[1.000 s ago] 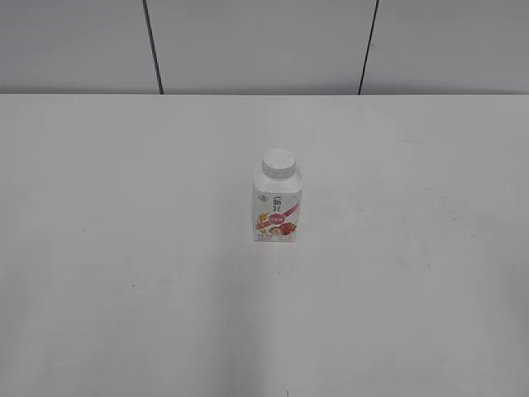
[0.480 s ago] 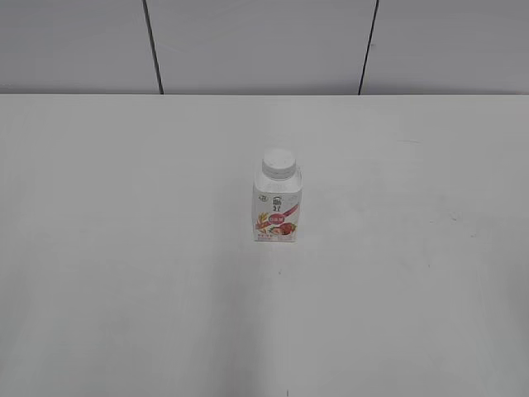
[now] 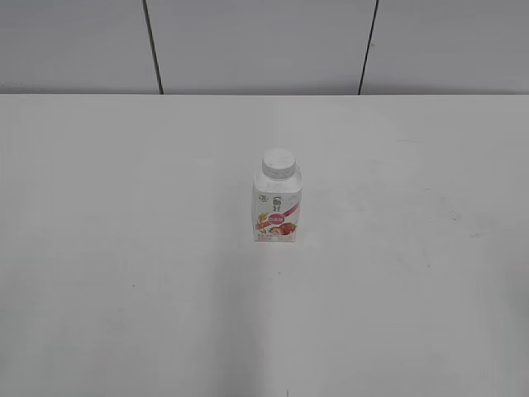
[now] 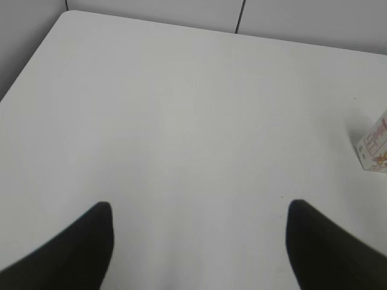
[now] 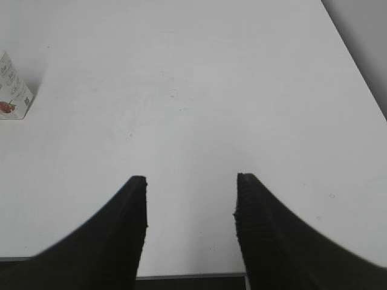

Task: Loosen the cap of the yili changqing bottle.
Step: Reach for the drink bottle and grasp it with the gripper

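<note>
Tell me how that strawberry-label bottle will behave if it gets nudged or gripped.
The yili changqing bottle stands upright on a small squarish base, taller than wide, so a high push would probably tip it. Its flat sides suggest it won't roll far. The smooth plastic may be slippery, and the cap is still on, so spilling seems unlikely.

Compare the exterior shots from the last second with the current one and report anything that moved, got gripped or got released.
Nothing visibly changed. The yili changqing bottle stands upright at the same spot on the table, the cap on its neck. No arm has entered the exterior view, and nothing was gripped or released. Right now the left gripper and right gripper are open over bare table, away from the bottle.
</note>
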`<state>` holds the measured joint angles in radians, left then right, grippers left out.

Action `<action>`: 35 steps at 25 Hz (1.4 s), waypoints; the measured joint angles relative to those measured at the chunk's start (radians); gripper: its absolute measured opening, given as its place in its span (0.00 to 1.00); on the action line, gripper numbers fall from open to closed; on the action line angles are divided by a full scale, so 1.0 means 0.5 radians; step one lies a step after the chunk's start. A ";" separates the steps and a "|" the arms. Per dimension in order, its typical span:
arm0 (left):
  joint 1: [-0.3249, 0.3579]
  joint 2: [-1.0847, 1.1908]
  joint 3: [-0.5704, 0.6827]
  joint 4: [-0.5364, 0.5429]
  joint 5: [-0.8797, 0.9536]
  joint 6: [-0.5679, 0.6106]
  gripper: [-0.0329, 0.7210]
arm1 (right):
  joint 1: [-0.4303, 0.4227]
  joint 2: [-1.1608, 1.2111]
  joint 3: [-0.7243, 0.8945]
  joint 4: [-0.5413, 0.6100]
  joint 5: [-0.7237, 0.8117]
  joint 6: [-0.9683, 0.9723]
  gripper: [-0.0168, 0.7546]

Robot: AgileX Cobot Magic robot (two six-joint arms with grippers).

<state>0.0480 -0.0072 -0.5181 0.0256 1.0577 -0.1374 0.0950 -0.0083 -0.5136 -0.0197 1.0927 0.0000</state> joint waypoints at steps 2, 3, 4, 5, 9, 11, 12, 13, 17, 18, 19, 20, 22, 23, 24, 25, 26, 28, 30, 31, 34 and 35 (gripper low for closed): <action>0.000 0.000 0.000 0.000 -0.004 0.000 0.75 | 0.000 0.000 0.000 0.000 0.000 0.000 0.52; 0.000 0.000 -0.005 0.000 -0.014 0.005 0.75 | 0.000 0.000 0.000 0.000 0.000 0.000 0.52; 0.000 0.000 -0.022 0.000 -0.031 0.029 0.75 | 0.000 0.000 0.000 0.000 0.000 0.000 0.52; 0.000 0.013 -0.041 0.000 -0.058 0.067 0.75 | 0.000 0.000 0.000 0.000 0.000 0.000 0.52; 0.000 0.173 -0.136 0.000 -0.222 0.299 0.75 | 0.000 0.000 0.000 0.000 0.000 0.000 0.52; 0.000 0.283 -0.161 -0.011 -0.330 0.351 0.75 | 0.000 0.000 0.000 0.000 0.000 0.000 0.52; 0.000 0.343 -0.163 -0.028 -0.383 0.359 0.75 | 0.000 0.000 0.000 0.000 0.000 0.000 0.52; 0.000 0.398 -0.164 -0.051 -0.453 0.367 0.75 | 0.000 0.000 0.000 0.000 0.000 0.000 0.52; 0.000 0.597 -0.168 -0.246 -0.777 0.463 0.75 | 0.000 0.000 0.000 0.000 0.000 0.000 0.52; 0.000 0.647 -0.169 -0.306 -0.870 0.514 0.75 | 0.000 0.000 0.000 0.000 0.000 0.000 0.52; 0.000 0.712 -0.169 -0.363 -0.946 0.562 0.75 | 0.000 0.000 0.000 0.000 0.000 0.000 0.52; 0.000 0.777 -0.169 -0.413 -1.038 0.624 0.75 | 0.000 0.000 0.000 0.000 0.000 0.000 0.52; 0.000 0.905 -0.171 -0.484 -1.215 0.746 0.75 | 0.000 0.000 0.000 0.000 0.000 0.000 0.52; 0.000 0.981 -0.171 -0.504 -1.285 0.778 0.75 | 0.000 0.000 0.000 0.000 0.000 0.000 0.52; 0.000 1.062 -0.171 -0.512 -1.368 0.807 0.75 | 0.000 0.000 0.000 0.000 0.000 0.000 0.52; 0.000 1.133 -0.171 -0.519 -1.444 0.823 0.75 | 0.000 0.000 0.000 0.000 0.000 0.000 0.52; 0.000 1.220 -0.171 -0.524 -1.505 0.829 0.75 | 0.000 0.000 0.000 0.000 0.000 0.000 0.52; 0.000 1.396 -0.171 -0.539 -1.635 0.838 0.75 | 0.000 0.000 0.000 0.000 0.000 0.000 0.52; 0.000 1.549 -0.171 -0.562 -1.744 0.839 0.75 | 0.000 0.000 0.000 0.000 0.000 0.000 0.52; 0.000 1.652 -0.171 -0.577 -1.800 0.842 0.75 | 0.000 0.000 0.000 0.000 0.000 0.000 0.52; 0.000 1.850 -0.171 -0.599 -1.902 0.845 0.75 | 0.000 0.000 0.000 0.000 0.000 0.000 0.52; 0.000 1.902 -0.171 -0.599 -1.935 0.845 0.75 | 0.000 0.000 0.000 0.000 0.000 0.000 0.52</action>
<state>0.0480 0.9439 -0.6037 -0.2741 0.0901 0.2848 0.0950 -0.0083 -0.5136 -0.0197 1.0927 0.0000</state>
